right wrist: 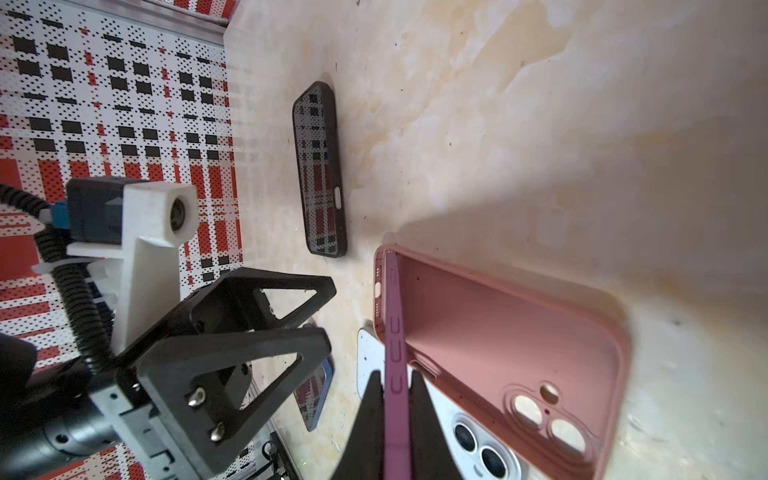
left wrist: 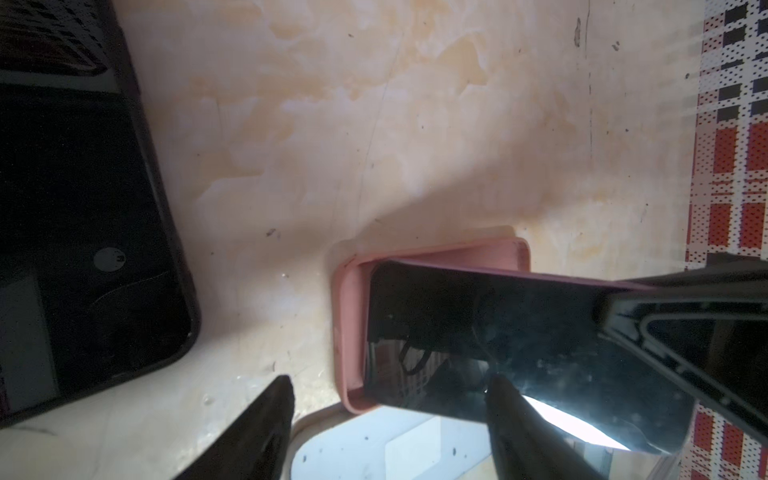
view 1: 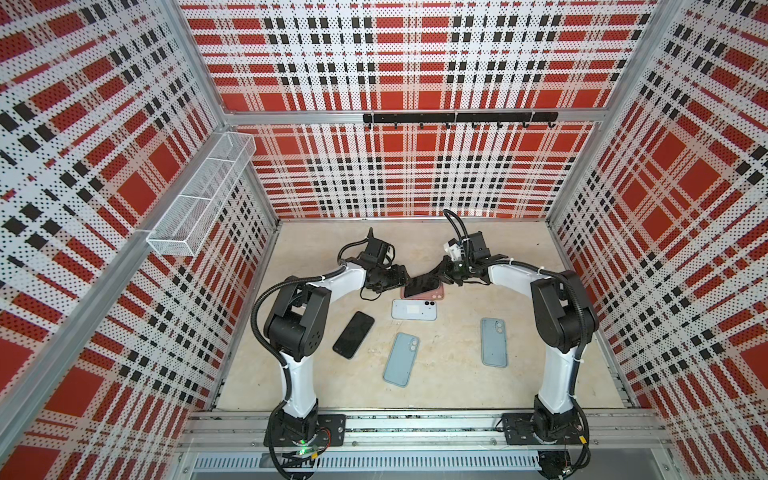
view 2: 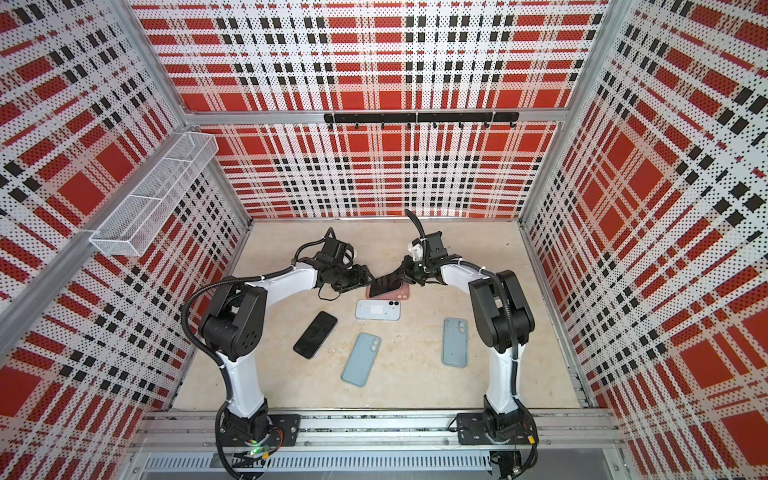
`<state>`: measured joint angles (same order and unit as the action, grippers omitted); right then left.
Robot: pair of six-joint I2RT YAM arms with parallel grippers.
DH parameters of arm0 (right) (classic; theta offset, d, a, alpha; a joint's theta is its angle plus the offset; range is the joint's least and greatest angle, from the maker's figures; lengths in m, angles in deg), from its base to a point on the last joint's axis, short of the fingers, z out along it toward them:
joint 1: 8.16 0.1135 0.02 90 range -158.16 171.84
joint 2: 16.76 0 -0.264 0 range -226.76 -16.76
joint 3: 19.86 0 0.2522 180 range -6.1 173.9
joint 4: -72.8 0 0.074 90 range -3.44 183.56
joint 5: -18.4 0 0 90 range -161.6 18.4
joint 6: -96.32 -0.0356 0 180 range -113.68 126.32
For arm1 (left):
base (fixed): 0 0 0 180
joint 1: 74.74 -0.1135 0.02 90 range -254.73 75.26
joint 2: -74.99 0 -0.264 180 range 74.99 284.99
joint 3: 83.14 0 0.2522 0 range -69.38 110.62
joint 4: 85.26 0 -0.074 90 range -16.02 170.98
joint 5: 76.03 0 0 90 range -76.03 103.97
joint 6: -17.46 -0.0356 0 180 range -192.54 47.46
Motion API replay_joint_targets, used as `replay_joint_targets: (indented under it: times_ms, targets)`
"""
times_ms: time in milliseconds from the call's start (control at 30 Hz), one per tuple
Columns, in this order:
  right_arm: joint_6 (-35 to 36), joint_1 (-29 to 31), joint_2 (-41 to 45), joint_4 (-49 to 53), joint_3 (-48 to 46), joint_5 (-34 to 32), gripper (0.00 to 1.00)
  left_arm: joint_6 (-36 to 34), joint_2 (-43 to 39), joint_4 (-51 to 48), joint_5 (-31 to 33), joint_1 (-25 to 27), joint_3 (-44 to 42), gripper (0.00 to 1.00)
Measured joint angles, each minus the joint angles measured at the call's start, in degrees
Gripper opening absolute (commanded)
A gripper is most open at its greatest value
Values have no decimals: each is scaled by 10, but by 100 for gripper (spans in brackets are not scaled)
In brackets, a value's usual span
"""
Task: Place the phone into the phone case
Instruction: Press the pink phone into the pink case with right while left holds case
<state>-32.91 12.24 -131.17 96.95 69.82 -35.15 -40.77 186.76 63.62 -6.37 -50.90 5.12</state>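
The right gripper (right wrist: 395,376) clamps the phone (right wrist: 394,332) across its thin body, holding it tilted with its far end tucked into the pink case (right wrist: 519,324) lying open on the table (right wrist: 540,124), likely to hinge it down, while the left gripper (left wrist: 389,382) hangs spread wide over that end.

left gripper (left wrist: 389,380) jaws spread wide, right gripper (right wrist: 395,376) clamped tight, both facing inward

Both top views are bright and evenly lit; the red-white-black plaid perforated wall panels (view 1: 395,166) bow at the edges. Left wrist view: white glare on the glossy black-screened phone (left wrist: 519,332) over the pink silicone phone case (left wrist: 347,332); soft shadow on the beige tabletop (left wrist: 374,124) beside that case.
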Motion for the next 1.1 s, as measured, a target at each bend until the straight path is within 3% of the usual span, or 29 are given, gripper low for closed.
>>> replay_joint_targets:
  times_ms: [200, 467, 1100]
  targets:
    - [-5, 0, -11, -12, 2, 3, 0, 19, 9, 32, -14, 3, -12, 75]
    - [-4, -3, -26, -16, 9, 4, 8, 28, 15, 46, -18, 10, -16, 75]
    - [28, 2, -49, 18, 9, -63, 43, 29, 16, 54, -17, 10, -23, 78]
